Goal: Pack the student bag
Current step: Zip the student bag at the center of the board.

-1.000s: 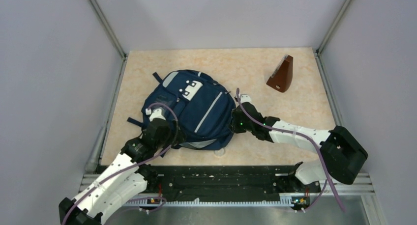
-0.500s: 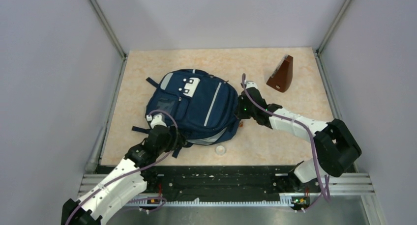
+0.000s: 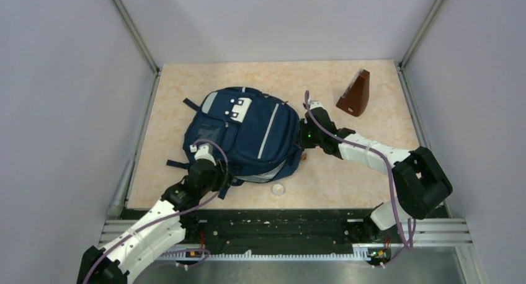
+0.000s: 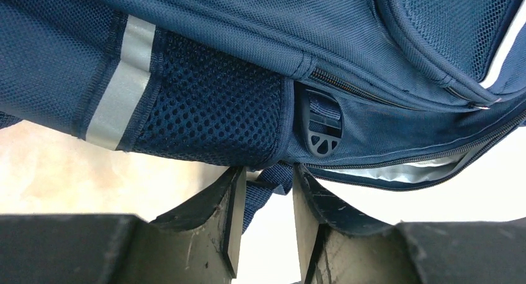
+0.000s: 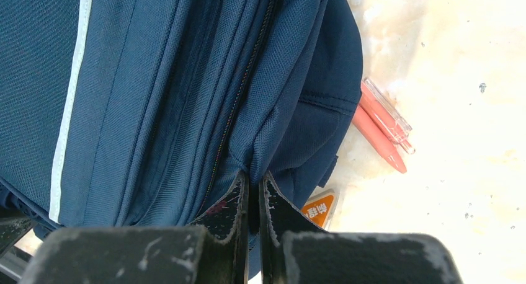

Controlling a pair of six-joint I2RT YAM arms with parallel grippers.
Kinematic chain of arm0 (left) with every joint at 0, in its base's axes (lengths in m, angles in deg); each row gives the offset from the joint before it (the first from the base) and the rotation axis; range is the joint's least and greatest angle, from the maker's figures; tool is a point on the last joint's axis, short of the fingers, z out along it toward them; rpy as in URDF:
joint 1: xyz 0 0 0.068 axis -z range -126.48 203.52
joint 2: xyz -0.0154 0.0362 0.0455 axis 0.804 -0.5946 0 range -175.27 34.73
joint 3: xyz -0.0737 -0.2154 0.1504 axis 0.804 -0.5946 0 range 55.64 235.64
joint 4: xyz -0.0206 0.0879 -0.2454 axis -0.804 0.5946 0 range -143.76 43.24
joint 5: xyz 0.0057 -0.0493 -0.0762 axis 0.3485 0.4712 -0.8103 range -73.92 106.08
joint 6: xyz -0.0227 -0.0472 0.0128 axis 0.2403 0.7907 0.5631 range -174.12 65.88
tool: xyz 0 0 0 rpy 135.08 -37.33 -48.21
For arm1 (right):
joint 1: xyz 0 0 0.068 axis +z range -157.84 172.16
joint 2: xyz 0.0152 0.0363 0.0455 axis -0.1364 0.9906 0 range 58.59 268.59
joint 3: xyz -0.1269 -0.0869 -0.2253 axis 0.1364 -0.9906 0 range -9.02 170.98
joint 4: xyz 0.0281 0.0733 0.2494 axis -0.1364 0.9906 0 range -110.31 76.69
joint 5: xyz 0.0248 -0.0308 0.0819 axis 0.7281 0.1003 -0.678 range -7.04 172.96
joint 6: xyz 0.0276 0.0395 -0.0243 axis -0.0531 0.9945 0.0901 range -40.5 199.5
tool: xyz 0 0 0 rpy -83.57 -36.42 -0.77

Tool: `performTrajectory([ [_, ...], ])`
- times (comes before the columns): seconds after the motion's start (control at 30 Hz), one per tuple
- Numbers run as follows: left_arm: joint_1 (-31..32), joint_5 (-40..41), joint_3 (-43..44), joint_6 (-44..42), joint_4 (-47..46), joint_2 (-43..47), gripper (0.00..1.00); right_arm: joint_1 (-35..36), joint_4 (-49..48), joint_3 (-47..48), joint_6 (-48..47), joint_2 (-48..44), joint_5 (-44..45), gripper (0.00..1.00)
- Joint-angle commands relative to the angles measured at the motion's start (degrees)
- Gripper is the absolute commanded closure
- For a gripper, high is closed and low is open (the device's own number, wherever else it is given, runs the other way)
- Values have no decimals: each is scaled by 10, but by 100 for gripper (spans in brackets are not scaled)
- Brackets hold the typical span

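The right pincer pinches student bag fabric; left pincer half-open around strap; pens beside.

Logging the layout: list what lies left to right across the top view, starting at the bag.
bag → right pincer, at the bag's right edge → brown wedge

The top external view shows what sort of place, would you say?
Likely a lab robot cell: grey walls on metal posts box in a beige marbled tabletop, two arms bolted to its near rail.
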Motion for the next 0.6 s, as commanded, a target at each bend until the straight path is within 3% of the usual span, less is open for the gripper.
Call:
performTrajectory([
  [0.0,-3,12,-7,0,-13,1,62,-5,-44,35,-2,1,-11,100],
  [0.2,-3,22,-10,1,-20,-2,66,-5,-44,35,-2,0,-15,100],
  [0.37,-3,22,-12,-4,-31,-13,75,-5,-46,35,-2,1,-19,100],
  [0.57,-3,22,-12,-9,-45,-21,75,-5,-48,35,-2,2,-23,100],
])
